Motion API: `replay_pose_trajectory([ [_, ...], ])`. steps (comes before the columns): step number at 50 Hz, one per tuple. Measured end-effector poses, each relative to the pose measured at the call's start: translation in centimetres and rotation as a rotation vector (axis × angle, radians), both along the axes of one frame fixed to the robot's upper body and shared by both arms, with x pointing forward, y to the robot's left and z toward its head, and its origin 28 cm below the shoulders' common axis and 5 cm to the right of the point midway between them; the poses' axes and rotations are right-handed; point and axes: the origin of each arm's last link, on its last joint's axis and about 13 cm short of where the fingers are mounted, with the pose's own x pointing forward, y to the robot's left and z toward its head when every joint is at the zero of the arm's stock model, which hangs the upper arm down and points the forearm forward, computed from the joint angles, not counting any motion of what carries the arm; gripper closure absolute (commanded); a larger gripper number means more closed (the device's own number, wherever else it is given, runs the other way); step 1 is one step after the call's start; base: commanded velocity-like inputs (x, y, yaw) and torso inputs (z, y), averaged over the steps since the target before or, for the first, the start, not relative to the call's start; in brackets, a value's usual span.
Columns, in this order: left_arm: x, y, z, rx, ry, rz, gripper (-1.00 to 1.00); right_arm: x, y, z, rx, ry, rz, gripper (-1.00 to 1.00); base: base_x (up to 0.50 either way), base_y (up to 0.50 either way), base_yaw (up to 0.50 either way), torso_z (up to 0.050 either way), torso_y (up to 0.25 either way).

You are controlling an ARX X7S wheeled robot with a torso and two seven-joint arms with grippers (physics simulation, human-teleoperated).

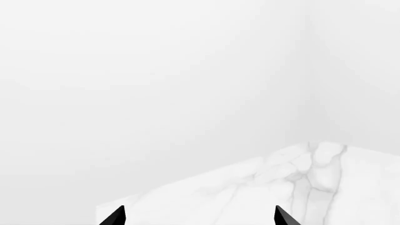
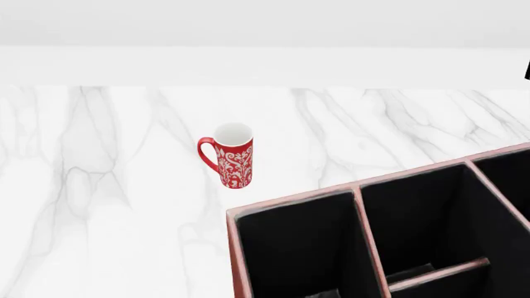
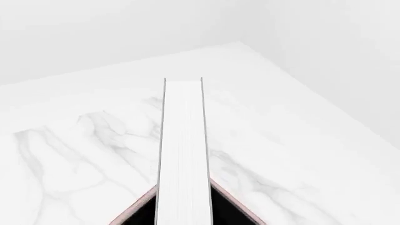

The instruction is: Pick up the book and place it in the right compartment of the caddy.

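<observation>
In the right wrist view the book [image 3: 183, 150] juts straight out from the camera, white page edges up, thin black covers on both sides. It hangs above a corner of the caddy [image 3: 134, 209], whose reddish rim and black lining show beneath it. My right gripper's fingers are hidden by the book, which it holds. In the head view the caddy [image 2: 291, 202] fills the lower right with several black compartments and pale dividers. A black sliver [image 2: 527, 71] shows at that view's right edge. My left gripper [image 1: 200, 216] is open over bare marble, holding nothing.
A red-and-white patterned mug [image 2: 233, 156] stands upright on the marble table [image 2: 99, 186], left of and behind the caddy. A white wall runs along the table's far edge.
</observation>
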Motion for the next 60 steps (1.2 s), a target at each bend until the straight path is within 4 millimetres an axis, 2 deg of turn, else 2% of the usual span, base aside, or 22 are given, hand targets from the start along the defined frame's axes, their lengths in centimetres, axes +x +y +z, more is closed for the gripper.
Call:
replay_pose_trajectory([
  [15,0.0,0.0,-0.1,-0.003,0.002,-0.001,-1.00,-2.4,0.1,0.1,-0.027,0.022,-0.010,1.00,0.00,0.00,0.00,0.001,0.001],
  [23,0.0,0.0,-0.2,-0.004,0.002,-0.001,-1.00,-3.0,-0.1,-0.2,-0.031,0.035,-0.030,1.00,0.00,0.00,0.00,0.000,0.003],
  [60,0.3,-0.1,-0.3,-0.004,0.008,-0.011,-1.00,-2.0,-1.2,-2.6,0.001,0.097,-0.081,1.00,0.00,0.00,0.00,0.000,0.001],
])
